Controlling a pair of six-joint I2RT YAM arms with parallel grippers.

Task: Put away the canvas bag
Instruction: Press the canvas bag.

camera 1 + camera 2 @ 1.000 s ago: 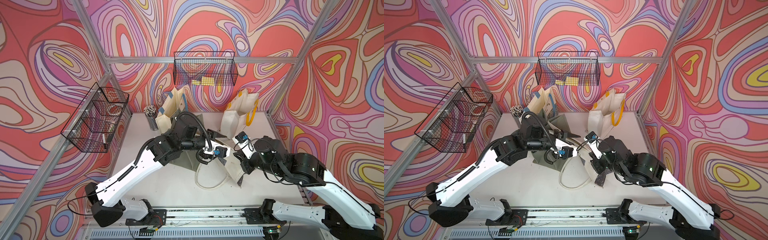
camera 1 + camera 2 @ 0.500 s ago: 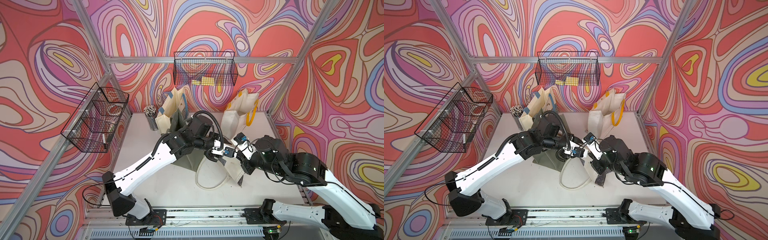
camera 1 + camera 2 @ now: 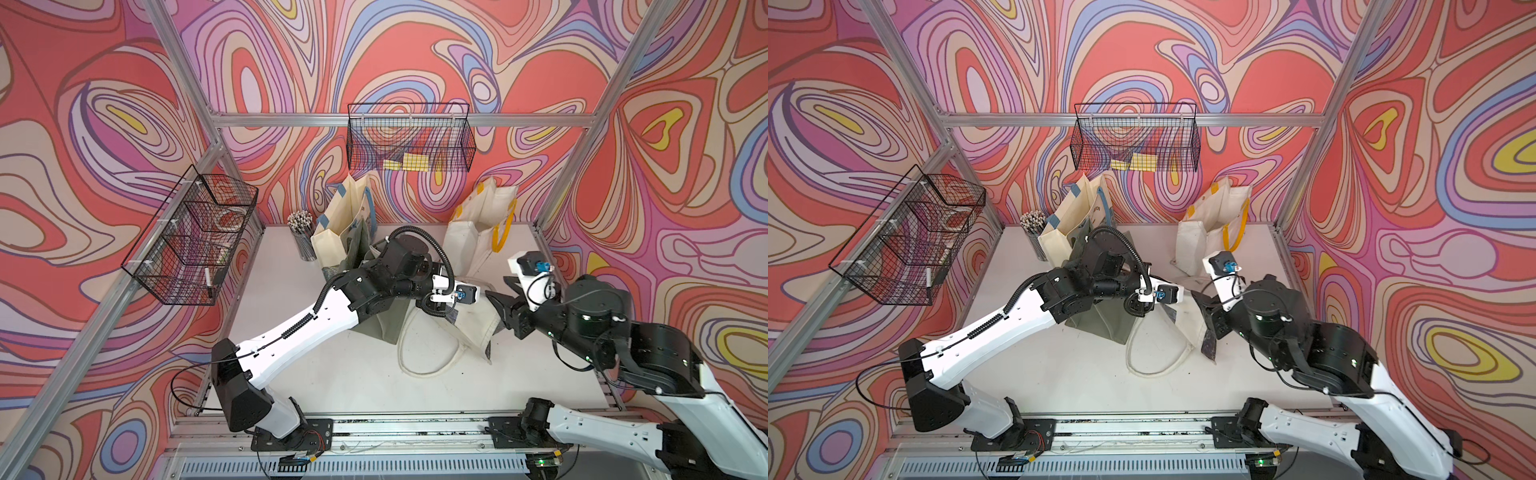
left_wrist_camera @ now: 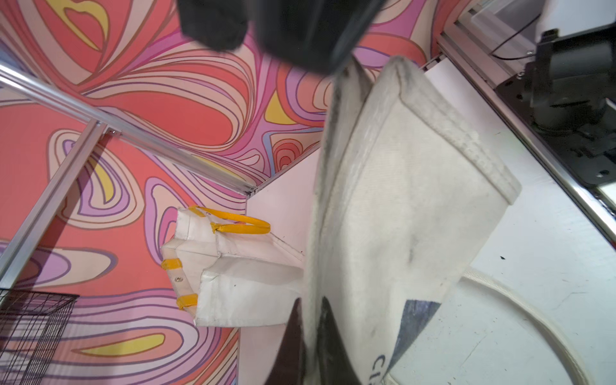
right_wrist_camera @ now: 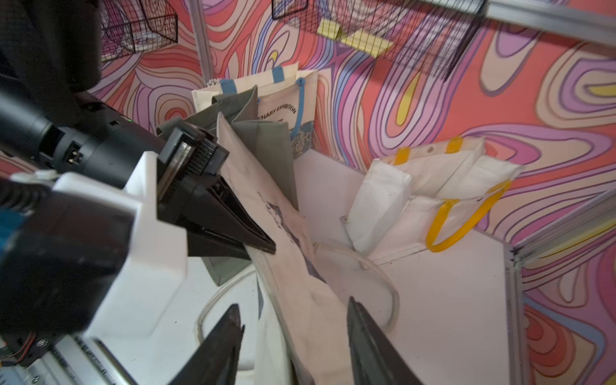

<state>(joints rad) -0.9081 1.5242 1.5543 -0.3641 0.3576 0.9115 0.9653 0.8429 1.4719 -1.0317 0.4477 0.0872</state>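
Observation:
The canvas bag (image 3: 473,332) (image 3: 1183,322) is off-white with a blue-grey print, and its rope handle (image 3: 419,365) loops onto the table. It hangs folded from my left gripper over mid-table. My left gripper (image 4: 310,301) (image 3: 452,316) is shut on the bag's upper edge (image 4: 400,216), with the cloth pinched between both fingers. My right gripper (image 5: 293,305) (image 3: 500,313) is open at the bag's right side. The bag's cloth (image 5: 300,283) runs between its spread fingers without being gripped. The left gripper (image 5: 266,248) shows close by in the right wrist view.
A white bag with yellow handles (image 3: 478,232) stands back right. A cream bag with blue handles (image 3: 345,220) and a pencil cup (image 3: 301,237) stand back left. A grey-green bag (image 3: 382,328) sits under my left arm. Wire baskets hang on the back wall (image 3: 409,141) and left wall (image 3: 191,237).
My left arm reached right to the canvas bag and shut on its edge. My right gripper opened, let go of the bag and drew back a little to the right.

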